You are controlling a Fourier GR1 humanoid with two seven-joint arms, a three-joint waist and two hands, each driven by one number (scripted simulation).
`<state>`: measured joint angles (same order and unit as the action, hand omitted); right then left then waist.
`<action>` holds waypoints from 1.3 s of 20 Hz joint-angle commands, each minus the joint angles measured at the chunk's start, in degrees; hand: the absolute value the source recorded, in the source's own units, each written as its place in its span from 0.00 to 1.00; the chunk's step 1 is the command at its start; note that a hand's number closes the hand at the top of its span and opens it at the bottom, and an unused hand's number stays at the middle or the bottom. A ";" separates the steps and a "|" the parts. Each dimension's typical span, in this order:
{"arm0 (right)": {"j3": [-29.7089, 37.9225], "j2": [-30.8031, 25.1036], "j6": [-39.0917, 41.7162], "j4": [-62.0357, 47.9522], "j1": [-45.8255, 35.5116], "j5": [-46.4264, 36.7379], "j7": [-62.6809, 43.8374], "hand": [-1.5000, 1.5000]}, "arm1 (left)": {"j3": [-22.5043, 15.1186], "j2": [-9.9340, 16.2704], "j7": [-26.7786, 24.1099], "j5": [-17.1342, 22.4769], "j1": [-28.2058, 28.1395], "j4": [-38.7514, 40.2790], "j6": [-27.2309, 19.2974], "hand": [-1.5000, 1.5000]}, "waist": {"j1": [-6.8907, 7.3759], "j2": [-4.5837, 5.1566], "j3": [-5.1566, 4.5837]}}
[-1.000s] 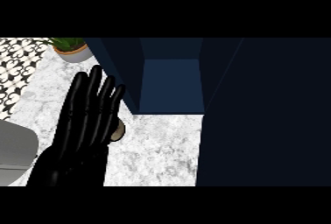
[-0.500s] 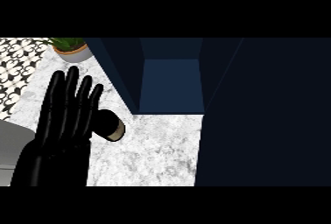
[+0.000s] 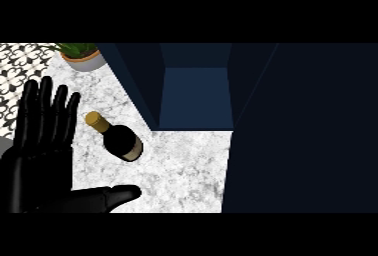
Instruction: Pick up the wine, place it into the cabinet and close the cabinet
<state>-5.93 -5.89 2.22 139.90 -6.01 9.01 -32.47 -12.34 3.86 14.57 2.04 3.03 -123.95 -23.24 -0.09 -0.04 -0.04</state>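
Your left hand (image 3: 40,150) shows at the lower left, fingers straight up and thumb stuck out to the right, holding nothing; the right hand is out of view. The wine (image 3: 118,137) stands upright on the counter (image 3: 184,165), cork end toward the upper left and base toward the lower right, just right of your fingers and above the thumb, apart from both. The cabinet (image 3: 196,95) stands open right behind it, its blue inside showing between dark walls, with what looks like the door (image 3: 303,125) filling the right side. By the look of it the pick is not yet begun, so get the grasp right first. Bring the hand to the wide body, not the narrow neck, and curl fingers and thumb round it from opposite sides. It is round and standing upright, so it may tip over if you nudge it from one side only; close both sides together. Keep away from the plant (image 3: 81,55) at the top left. Lift before you turn toward the opening.
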 commanded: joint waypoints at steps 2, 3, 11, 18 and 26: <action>0.81 -1.04 -0.77 9.76 1.65 2.80 -5.76 0.00 | 6.01 1.21 -7.44 5.68 -5.10 3.75 4.63 0.00 | -0.10 -0.06 -0.04; 1.93 -0.61 0.32 6.47 1.59 3.06 -2.38 0.00 | 6.46 0.29 -4.73 4.46 -0.75 5.58 3.17 0.00 | -0.09 0.00 0.02; -0.07 0.47 0.56 3.94 0.74 0.95 -2.20 0.00 | 12.14 1.94 -10.26 8.62 -2.66 15.25 9.36 0.00 | 0.03 0.01 0.03; -1.14 1.31 2.03 6.53 4.50 1.14 -0.56 0.00 | 16.93 2.79 -19.33 11.10 0.69 31.83 14.94 0.00 | -0.49 0.06 0.02; -0.85 1.97 3.22 5.98 6.45 1.13 1.61 0.00 | 19.56 3.13 -28.40 13.02 -2.64 42.34 21.82 0.00 | -0.12 0.00 0.03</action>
<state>-6.40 -4.24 4.24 140.52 -3.89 7.88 -31.35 5.37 6.15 -10.09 13.86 1.57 -85.78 -4.67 -0.29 0.00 -0.03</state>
